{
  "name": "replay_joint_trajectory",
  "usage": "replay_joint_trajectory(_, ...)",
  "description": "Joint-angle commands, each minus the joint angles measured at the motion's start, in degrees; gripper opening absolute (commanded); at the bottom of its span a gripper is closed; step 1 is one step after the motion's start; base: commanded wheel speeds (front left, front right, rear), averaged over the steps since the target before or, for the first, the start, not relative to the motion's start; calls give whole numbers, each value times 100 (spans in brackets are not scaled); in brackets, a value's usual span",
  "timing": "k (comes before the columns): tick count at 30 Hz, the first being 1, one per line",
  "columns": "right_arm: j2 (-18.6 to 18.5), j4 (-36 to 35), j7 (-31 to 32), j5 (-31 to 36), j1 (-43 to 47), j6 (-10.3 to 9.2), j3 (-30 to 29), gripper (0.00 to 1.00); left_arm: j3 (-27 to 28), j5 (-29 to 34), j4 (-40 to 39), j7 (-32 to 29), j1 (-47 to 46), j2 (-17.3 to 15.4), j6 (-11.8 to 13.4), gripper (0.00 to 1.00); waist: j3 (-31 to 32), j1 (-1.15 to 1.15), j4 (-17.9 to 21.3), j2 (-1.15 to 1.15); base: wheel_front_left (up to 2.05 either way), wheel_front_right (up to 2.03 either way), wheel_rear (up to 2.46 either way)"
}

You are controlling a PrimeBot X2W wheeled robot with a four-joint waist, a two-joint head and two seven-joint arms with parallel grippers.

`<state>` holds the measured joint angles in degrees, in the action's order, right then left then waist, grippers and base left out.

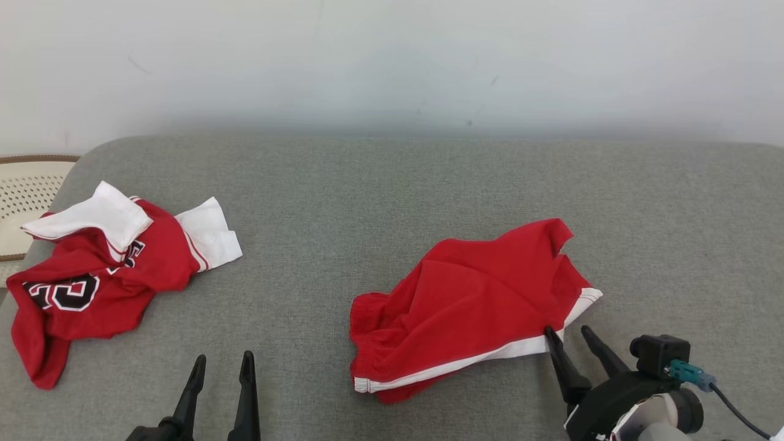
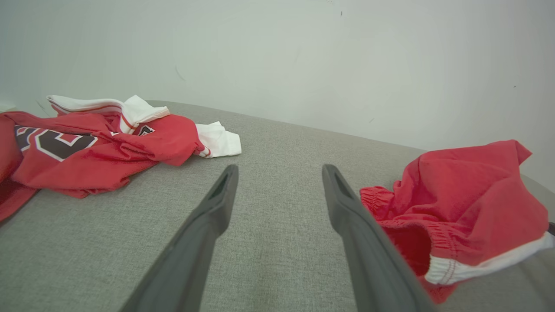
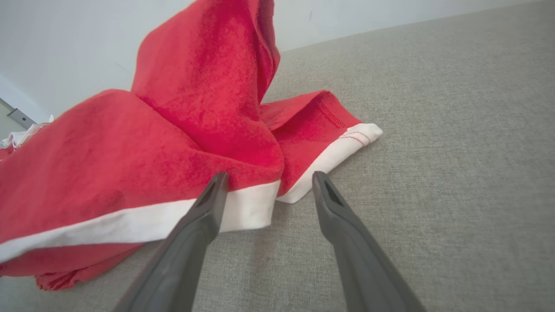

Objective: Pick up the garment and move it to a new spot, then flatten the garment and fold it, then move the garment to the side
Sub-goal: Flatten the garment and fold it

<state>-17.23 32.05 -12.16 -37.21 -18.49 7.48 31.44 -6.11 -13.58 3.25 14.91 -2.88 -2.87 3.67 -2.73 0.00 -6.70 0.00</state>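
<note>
- The red shorts (image 1: 471, 306) are seen crumpled on the grey cushion (image 1: 392, 184), right of centre and well apart from the red jersey (image 1: 104, 275).
- The fabric is judged soft, light and limp, so sagging is to be expected once it is lifted.
- A hold is best taken on the white hem band (image 3: 243, 208).
- The long axis is laid left to right, with the elastic waistband (image 2: 390, 208) pointed left and the leg hems right.
- The right gripper (image 1: 566, 331) is spread open at the hem with nothing grasped.
- The left gripper (image 1: 224, 356) is held open over bare cushion, its 2 fingers apart.

Head overlooks couch (image 1: 392, 184); low wrists share the shorts (image 1: 465, 300).
</note>
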Motion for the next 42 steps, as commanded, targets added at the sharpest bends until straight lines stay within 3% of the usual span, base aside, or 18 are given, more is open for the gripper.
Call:
replay_joint_trajectory(1,39,41,-7,-35,-7,3,30,100,8,48,16,17,52,-3,0,100,4,0,-23,0,0,0,0)
replay_joint_trajectory(2,39,114,-4,-38,-34,3,34,100,0,51,21,17,50,-3,-4,100,4,0,-42,0,0,0,0)
replay_joint_trajectory(3,66,184,-4,-80,-63,3,39,87,4,55,22,17,50,-3,-7,100,3,0,-52,0,0,0,0)
replay_joint_trajectory(4,102,252,-7,-121,-88,3,51,45,4,60,22,17,49,-3,-11,100,2,0,-64,0,0,0,0)
replay_joint_trajectory(5,126,324,-20,-131,-119,3,76,31,5,65,25,17,47,-3,-16,100,0,0,-76,0,0,0,0)
replay_joint_trajectory(6,149,388,-36,-161,-151,3,101,0,8,67,29,17,43,-3,-23,100,-3,0,-84,0,0,0,0)
replay_joint_trajectory(13,167,520,-168,-252,-322,3,316,0,58,80,52,17,66,-3,-14,100,26,0,-66,0,0,0,0)
replay_joint_trajectory(21,-49,-237,-241,318,-155,3,228,0,74,56,20,17,165,-3,17,100,101,0,12,0,0,0,0)
replay_joint_trajectory(27,-54,-1157,239,907,199,3,28,0,81,30,9,17,188,-3,27,100,94,0,42,0,0,0,0)
replay_joint_trajectory(33,199,-2157,971,1282,821,3,-45,0,68,29,20,18,129,-3,19,100,58,0,34,0,0,0,0)
replay_joint_trajectory(41,311,-2362,1293,1195,1199,3,6,0,84,48,41,18,105,-3,36,100,33,0,39,0,0,0,0)
replay_joint_trajectory(42,333,-2361,1246,1130,1203,3,15,12,90,50,44,18,107,-3,40,100,29,0,48,0,0,0,0)
